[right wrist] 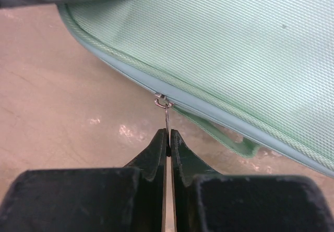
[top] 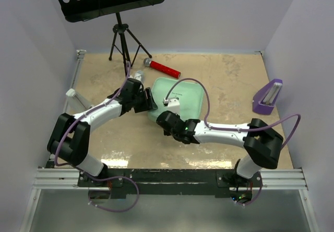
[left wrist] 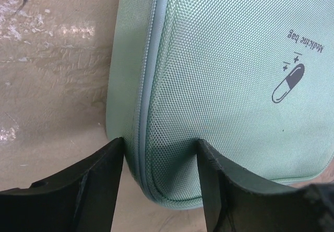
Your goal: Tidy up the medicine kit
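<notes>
The medicine kit (top: 187, 94) is a mint-green fabric zip case lying flat mid-table, and a pill mark (left wrist: 287, 83) is printed on its lid. My left gripper (top: 149, 100) straddles the kit's near left corner (left wrist: 167, 174). One finger (left wrist: 107, 180) presses the side wall and the other rests on the lid fabric. My right gripper (right wrist: 168, 133) is shut on the thin metal zipper pull (right wrist: 166, 118). The pull hangs from the slider (right wrist: 162, 101) on the kit's front edge.
A red-handled tool with a silver head (top: 164, 68) lies behind the kit, and a small silver object (top: 139, 76) is beside it. A purple stand (top: 267, 97) sits at the right wall, a black music-stand tripod (top: 122, 39) at the back left. A green fabric loop (right wrist: 229, 141) pokes from under the kit.
</notes>
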Controlling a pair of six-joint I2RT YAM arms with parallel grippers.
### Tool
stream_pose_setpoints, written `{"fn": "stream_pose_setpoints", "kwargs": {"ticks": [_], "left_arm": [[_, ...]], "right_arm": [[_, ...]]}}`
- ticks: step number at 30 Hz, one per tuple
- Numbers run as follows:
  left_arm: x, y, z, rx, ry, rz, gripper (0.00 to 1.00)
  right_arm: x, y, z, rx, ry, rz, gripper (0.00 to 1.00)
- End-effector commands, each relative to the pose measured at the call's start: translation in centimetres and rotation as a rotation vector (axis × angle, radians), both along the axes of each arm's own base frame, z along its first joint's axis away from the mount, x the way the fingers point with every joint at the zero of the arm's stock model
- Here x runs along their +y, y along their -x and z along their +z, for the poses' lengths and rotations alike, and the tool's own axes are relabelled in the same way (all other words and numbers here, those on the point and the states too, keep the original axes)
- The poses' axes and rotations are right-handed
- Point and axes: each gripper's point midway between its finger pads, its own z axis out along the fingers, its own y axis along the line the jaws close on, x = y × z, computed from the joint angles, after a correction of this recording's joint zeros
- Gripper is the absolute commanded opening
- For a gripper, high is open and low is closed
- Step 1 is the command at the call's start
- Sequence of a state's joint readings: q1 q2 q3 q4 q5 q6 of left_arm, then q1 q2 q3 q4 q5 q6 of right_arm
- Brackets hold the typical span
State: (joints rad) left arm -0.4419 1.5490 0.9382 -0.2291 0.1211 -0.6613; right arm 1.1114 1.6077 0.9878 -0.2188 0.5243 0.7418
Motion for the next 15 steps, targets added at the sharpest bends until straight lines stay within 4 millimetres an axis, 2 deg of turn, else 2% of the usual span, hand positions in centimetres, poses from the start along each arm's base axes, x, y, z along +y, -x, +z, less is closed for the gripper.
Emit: {"fn": "stream_pose_setpoints", "kwargs": {"ticks": [1, 5, 9, 11, 15], "left_arm": [[4.1, -1.9, -1.1, -0.035, -0.152, 0.141, 0.59], [5.1, -0.1, 1.8, -0.079, -0.097, 0.217, 0.69], [3.7, 4.4, 4.0, -0.097, 0.064, 0.243, 0.71], [2.7, 7.2, 4.0, -0.097, 0.124, 0.242, 0.72], [0.5, 10.6, 3.1, -0.04, 0.215, 0.248, 0.72]], "right_arm": [[-2.7, 1.8, -1.2, 0.045, 0.042, -0.026, 0.0], [-2.1, 1.3, -1.0, 0.031, 0.05, -0.01, 0.0], [-1.2, 0.7, -0.5, 0.014, 0.073, 0.007, 0.0], [-0.9, 0.4, -0.1, 0.004, 0.078, 0.013, 0.0], [-0.6, 0.2, 0.5, -0.008, 0.079, 0.026, 0.0]]}}
